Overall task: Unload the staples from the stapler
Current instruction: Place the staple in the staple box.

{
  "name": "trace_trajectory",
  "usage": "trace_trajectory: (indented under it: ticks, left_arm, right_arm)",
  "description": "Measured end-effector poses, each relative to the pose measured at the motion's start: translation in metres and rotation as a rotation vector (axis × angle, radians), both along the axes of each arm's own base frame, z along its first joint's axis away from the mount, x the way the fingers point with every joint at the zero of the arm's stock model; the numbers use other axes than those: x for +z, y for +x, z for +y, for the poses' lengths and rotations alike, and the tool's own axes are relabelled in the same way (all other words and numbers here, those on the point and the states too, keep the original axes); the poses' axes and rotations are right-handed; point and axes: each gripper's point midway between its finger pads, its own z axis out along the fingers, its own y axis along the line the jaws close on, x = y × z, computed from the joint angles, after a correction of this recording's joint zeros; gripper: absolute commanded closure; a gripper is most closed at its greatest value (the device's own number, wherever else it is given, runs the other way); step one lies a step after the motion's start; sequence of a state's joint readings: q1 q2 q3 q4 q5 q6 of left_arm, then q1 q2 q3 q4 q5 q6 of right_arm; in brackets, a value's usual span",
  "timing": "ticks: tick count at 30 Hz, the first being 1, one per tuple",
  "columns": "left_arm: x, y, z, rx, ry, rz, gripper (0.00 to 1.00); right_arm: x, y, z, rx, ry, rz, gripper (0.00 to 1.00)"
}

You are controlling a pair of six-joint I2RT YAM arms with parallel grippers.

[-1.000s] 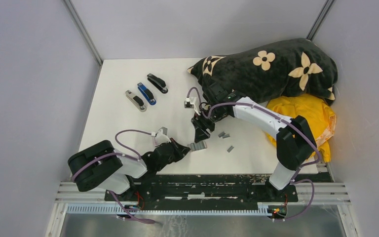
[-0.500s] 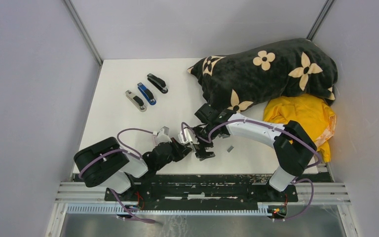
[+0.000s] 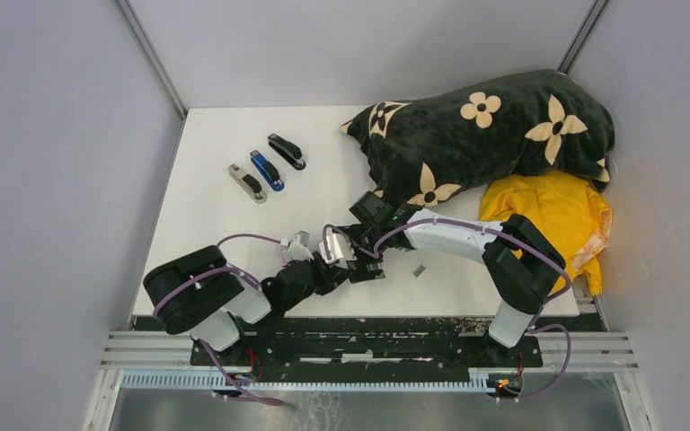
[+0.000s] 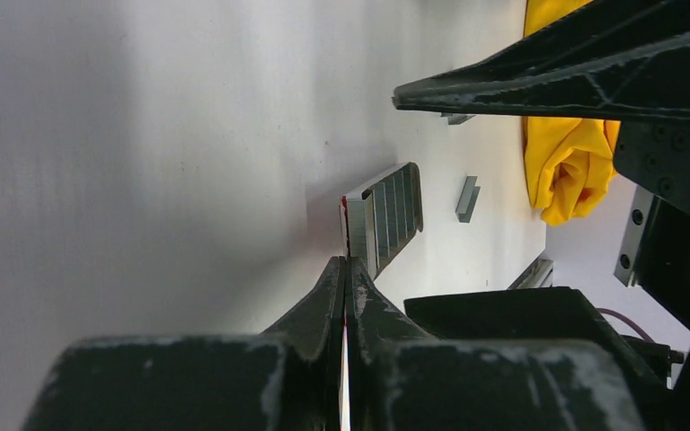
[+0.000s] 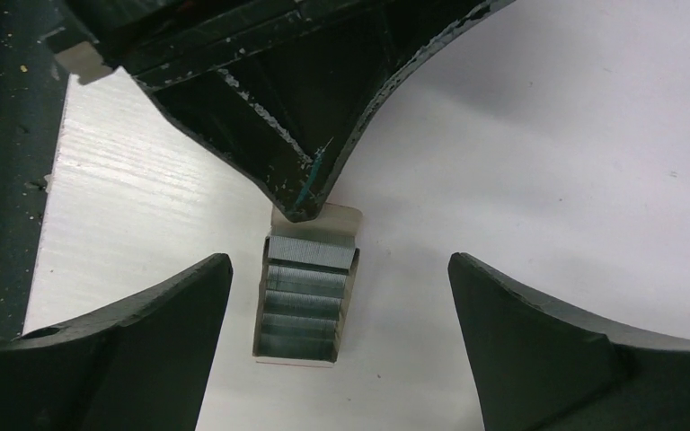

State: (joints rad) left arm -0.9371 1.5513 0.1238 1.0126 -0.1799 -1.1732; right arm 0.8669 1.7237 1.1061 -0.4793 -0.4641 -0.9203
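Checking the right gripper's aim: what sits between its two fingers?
Right wrist view: a cardboard tray of staples, its flap pinched by the left gripper.

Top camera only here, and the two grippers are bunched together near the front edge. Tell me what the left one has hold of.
Observer: The left gripper is shut on the pale end flap of a small cardboard tray. Grey staple strips lie in the tray in stepped rows.
Operator: Give me the right gripper's state.
Observer: The right gripper is open, with one finger on each side of the tray. There is a gap on both sides, so it touches neither.
Operator: Describe the card right at the pinch.
Observer: The left wrist view shows a thin red line along the card's edge, running into the shut fingertips.
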Motion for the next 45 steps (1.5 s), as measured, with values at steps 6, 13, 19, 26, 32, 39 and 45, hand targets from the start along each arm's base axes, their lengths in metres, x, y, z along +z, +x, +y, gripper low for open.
trace_trajectory:
  ticks: [6,13,19,26,32,39,45]
  left_arm:
    - [0.000,0.000,0.000,0.000,0.000,0.000,0.97]
    - [0.003,0.000,-0.002,-0.003,-0.011,-0.006,0.97]
    - [0.003,0.000,-0.002,-0.003,-0.012,-0.007,0.97]
    - [0.002,0.000,-0.001,-0.003,-0.010,-0.005,0.97]
    - [0.002,0.000,-0.001,-0.003,-0.010,-0.005,0.97]
    - [0.002,0.000,-0.001,-0.003,-0.010,-0.005,0.97]
    - [0.002,0.000,-0.001,-0.004,-0.010,-0.004,0.97]
  right_arm:
    - [-0.007,0.001,0.005,-0.022,-0.012,-0.002,0.06]
    - [-0.011,0.001,0.008,-0.045,-0.020,-0.006,0.09]
    - [-0.012,0.002,0.007,-0.057,-0.027,-0.005,0.12]
    - [-0.013,-0.001,0.004,-0.067,-0.039,0.010,0.15]
    - [-0.011,0.000,0.002,-0.085,-0.043,0.021,0.17]
    - [-0.008,0.003,0.003,-0.103,-0.039,0.026,0.19]
    - [-0.009,0.006,0.001,-0.123,-0.051,0.015,0.20]
